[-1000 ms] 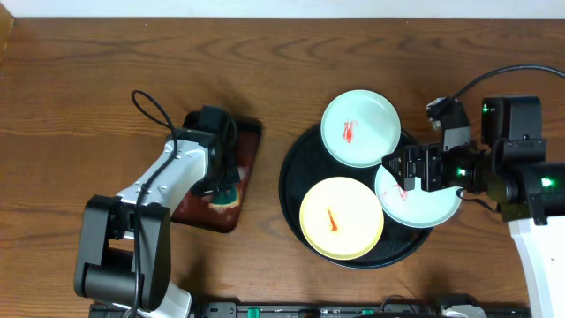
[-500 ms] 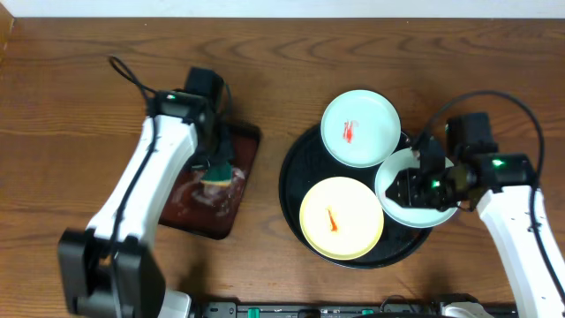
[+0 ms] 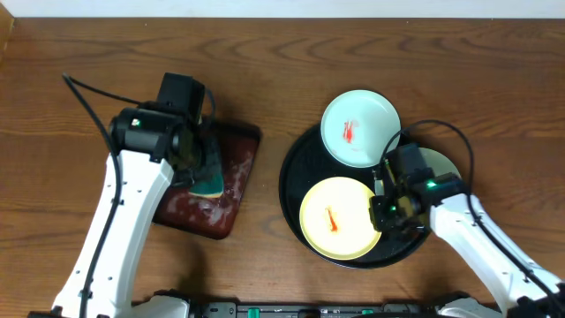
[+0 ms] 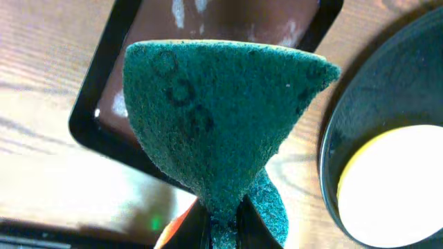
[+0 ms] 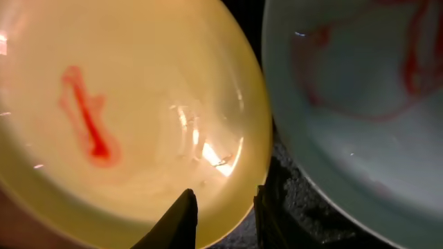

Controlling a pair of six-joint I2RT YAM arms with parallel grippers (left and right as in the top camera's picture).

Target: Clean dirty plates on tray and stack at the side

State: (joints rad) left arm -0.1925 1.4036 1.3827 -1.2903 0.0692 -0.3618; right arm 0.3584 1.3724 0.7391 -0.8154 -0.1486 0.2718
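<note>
The left gripper (image 4: pixel 221 223) clamps the sponge (image 4: pixel 214 117) for scrubbing; the right gripper (image 5: pixel 225 214) straddles the yellow plate (image 5: pixel 124 104) rim, likely to lift it, though whether it is clamped I cannot tell.

**Overhead view.** Bright, even, diffuse light from above. Grain of the desk (image 3: pixel 371 53) sharp to every edge. Soft-edged shadows close beside the left arm (image 3: pixel 132 203) and along the maroon tray (image 3: pixel 231 190). Faint sheen on the rim of the black tray (image 3: pixel 290 190).

**Left wrist view.** Green sponge (image 4: pixel 214 117) in fair focus, fibres legible. Desk at lower left bleached by glare. Yellow plate (image 4: pixel 394 187) overexposed to near white. White glints on the maroon tray. Background soft.

**Right wrist view.** Very close and dimmer. Small hot highlights on the yellow plate. Mint plate (image 5: pixel 360 90) soft, low in contrast. Right tool's fingertips (image 5: pixel 181 218) dark and blurred at the bottom edge. Black tray between the plates almost without detail.
</note>
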